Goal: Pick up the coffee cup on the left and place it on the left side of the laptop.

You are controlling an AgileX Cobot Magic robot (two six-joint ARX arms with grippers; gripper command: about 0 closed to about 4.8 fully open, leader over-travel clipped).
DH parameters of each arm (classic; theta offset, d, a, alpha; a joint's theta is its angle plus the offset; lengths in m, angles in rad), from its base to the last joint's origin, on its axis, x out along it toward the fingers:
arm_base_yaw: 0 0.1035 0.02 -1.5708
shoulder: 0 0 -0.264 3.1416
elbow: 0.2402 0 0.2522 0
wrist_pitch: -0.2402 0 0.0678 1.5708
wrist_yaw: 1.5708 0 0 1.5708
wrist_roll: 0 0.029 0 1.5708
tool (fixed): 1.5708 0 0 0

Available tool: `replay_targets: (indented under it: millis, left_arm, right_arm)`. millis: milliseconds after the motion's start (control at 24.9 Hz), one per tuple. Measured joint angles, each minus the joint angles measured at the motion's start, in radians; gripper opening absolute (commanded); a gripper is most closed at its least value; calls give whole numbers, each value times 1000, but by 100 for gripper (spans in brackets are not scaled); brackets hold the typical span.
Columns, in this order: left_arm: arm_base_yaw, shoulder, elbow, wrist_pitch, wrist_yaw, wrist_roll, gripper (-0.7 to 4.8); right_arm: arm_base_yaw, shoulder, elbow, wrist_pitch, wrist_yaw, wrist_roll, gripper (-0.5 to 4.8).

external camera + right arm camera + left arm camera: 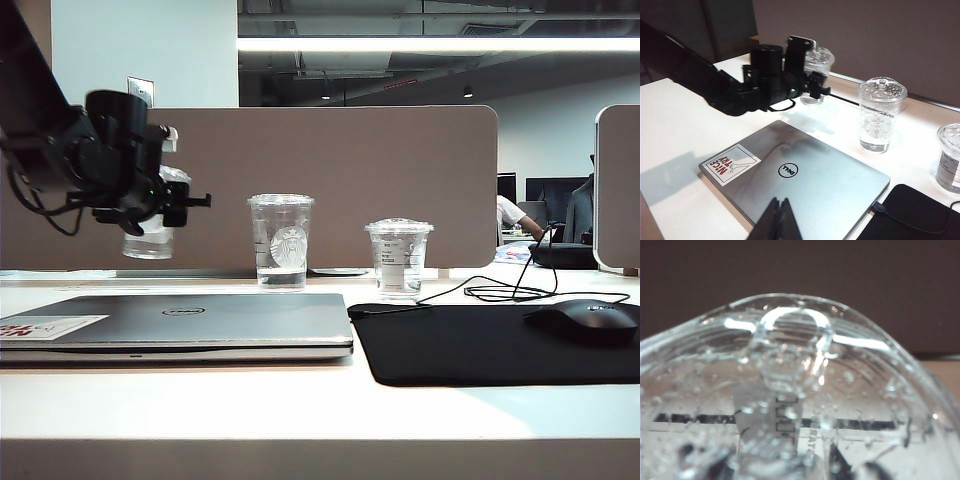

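The left gripper (160,205) hangs in the air above the far left part of the table (300,410), closed around the coffee cup (150,238), which is lifted clear of the surface and sits in front of the beige partition (400,170). In the left wrist view the cup's clear flat lid (795,365) fills nearly the whole picture, beaded with droplets, so close that the fingers themselves cannot be made out there. From the right wrist view the same gripper (812,80) shows as a black assembly clamped on the cup (816,62), which is held above the table beyond the far corner of the laptop (805,185). The laptop (190,322) lies shut and flat near the front left of the table, its white-and-red sticker (45,327) at the near left corner. Behind it stands a taller clear cup (281,240) with a round logo, and to the right of that a short cup with a white label (399,258). A black mouse pad (500,345) lies just right of the laptop with a black mouse (585,322) on it. The right gripper (781,220) is held up short of the laptop, its dark fingers pressed together with nothing between them.
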Motion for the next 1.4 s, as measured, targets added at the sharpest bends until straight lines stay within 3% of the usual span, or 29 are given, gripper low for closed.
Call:
replay_targets:
  millis: [160,361,722,963,1404]
  left_arm:
    - [9,-96,-146,37,0,0,209]
    - [50,-256,-371,175,27,-1,209]
    - [243,-399,-670,290,256,-111,209]
    - [258,-398,-779,376,339,-113,209]
    - [289,-397,-933,509,303,-89,209]
  right_arm:
    - [0,0,0,0,0,0,-4]
    - [0,0,0,0,0,0,-4]
    - [-2,0,0,0,-3,0,-4]
    - [-2,0,0,0,-3,0,-4]
    - [-2,0,0,0,-12,0,-4]
